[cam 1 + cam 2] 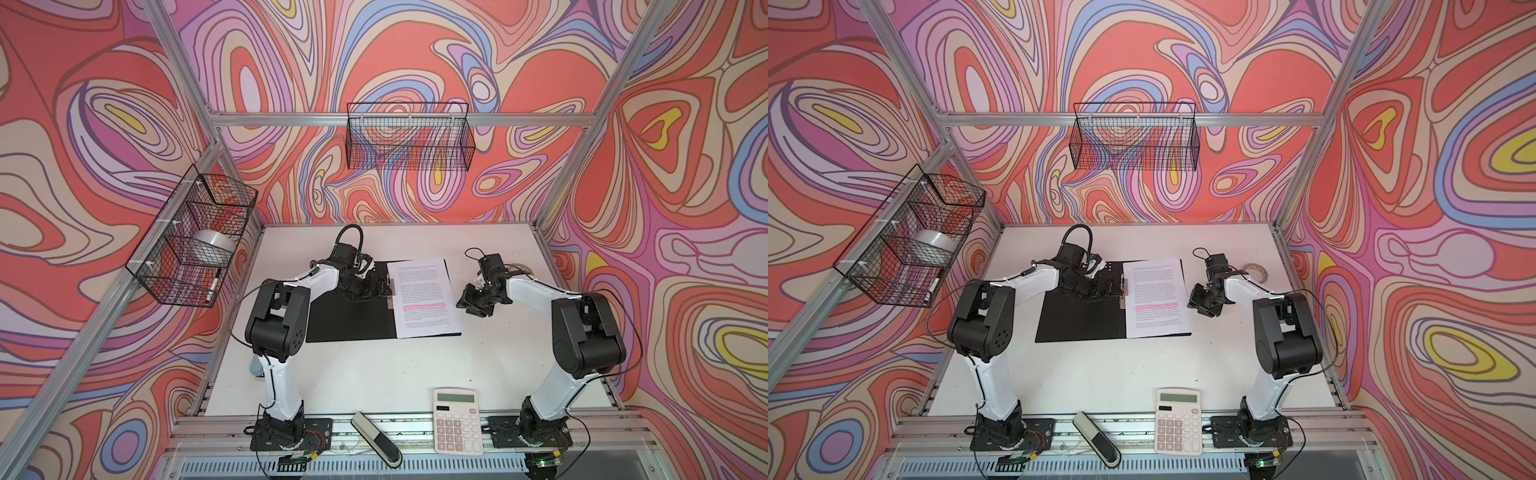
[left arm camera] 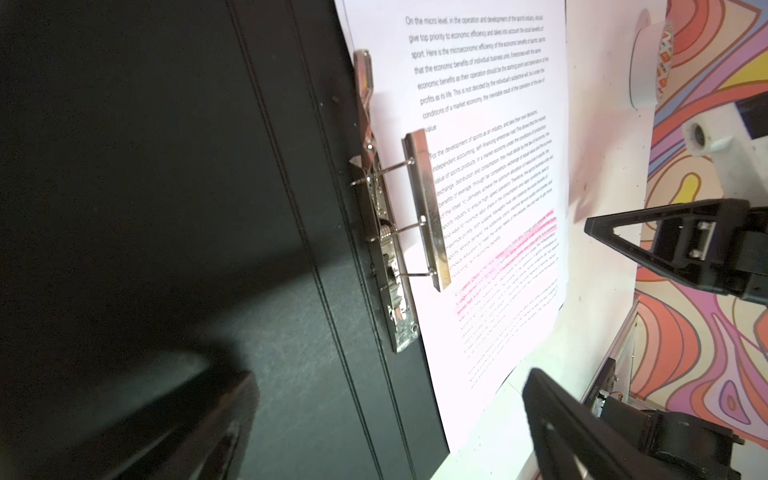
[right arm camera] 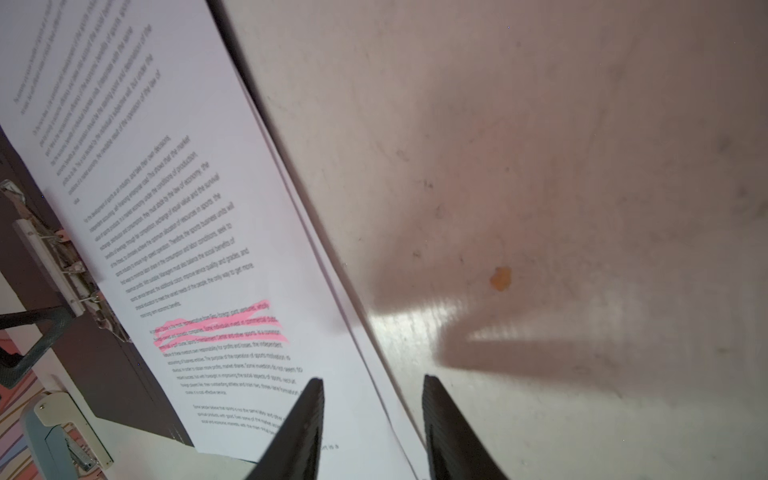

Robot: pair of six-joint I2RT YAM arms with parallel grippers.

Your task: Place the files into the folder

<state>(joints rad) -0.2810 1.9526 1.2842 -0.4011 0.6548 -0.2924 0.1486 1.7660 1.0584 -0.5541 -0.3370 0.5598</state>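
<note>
White bench (image 1: 374, 374) is carrying the folder (image 1: 349, 320), lying open black side up, with the files (image 1: 424, 291) resting on its right half (pink lines showing). Left hand (image 1: 376, 286) is hovering just beside the spine clip (image 2: 426, 208), fingers wide apart. Right hand (image 3: 372, 419) is hanging at the files' right edge, fingers apart, gripping nothing.

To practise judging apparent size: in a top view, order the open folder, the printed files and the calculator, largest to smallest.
1. folder, lying open.
2. files, covering its right half.
3. calculator, smallest, though probably nearer the camera.
</note>
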